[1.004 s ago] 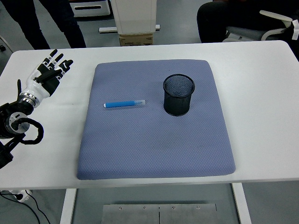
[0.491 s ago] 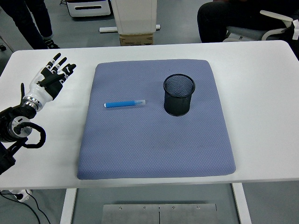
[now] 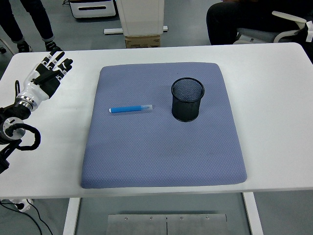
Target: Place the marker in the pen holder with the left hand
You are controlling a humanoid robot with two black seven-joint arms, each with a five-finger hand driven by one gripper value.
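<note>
A blue marker (image 3: 130, 108) with a clear cap end lies flat on the blue-grey mat (image 3: 161, 156), left of centre. A black mesh pen holder (image 3: 187, 99) stands upright on the mat, to the right of the marker. My left hand (image 3: 48, 74) is over the white table at the far left, well left of the mat. Its fingers are spread and it holds nothing. The right hand is out of view.
The white table (image 3: 274, 98) extends around the mat on all sides. A person's legs (image 3: 29, 24) stand beyond the far left corner. A seated person (image 3: 244, 19) and a chair are beyond the far right. A cardboard box (image 3: 143, 41) sits behind the table.
My left hand has risen slightly. The marker and pen holder have not moved. The standing person's legs have shifted.
</note>
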